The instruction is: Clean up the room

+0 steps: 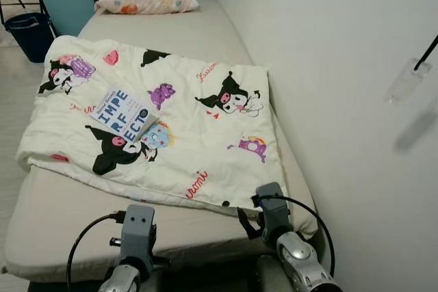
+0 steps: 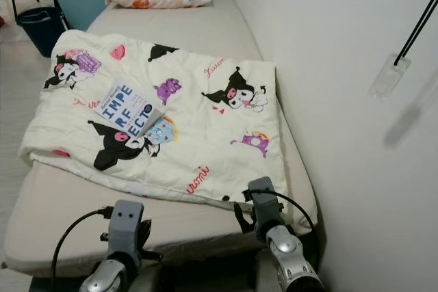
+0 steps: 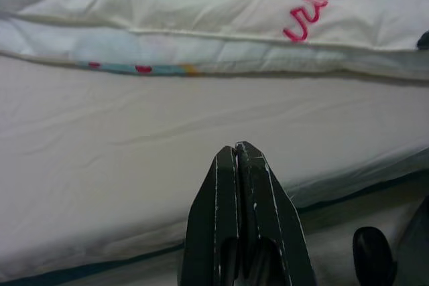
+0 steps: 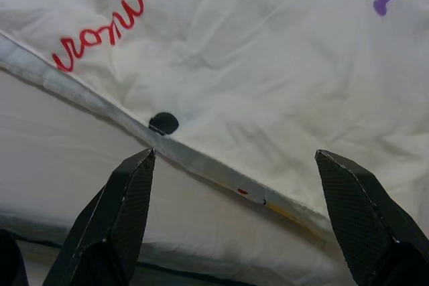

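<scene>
I've got the right gripper (image 4: 234, 165) spread wide w/ its fingers just short of the cartoon-print blanket's (image 1: 198, 128) near hem, on the bed (image 1: 75, 203). Left gripper (image 3: 241, 159) pinched closed on nothing, over bare sheet, blanket edge just ahead. Book (image 1: 122, 114) lies on the blanket, well fwd of the left gripper.

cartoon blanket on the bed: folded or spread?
Folded. The cream cartoon-print blanket lies folded in layers over the beige mattress, a blue-and-white book resting on it.
</scene>
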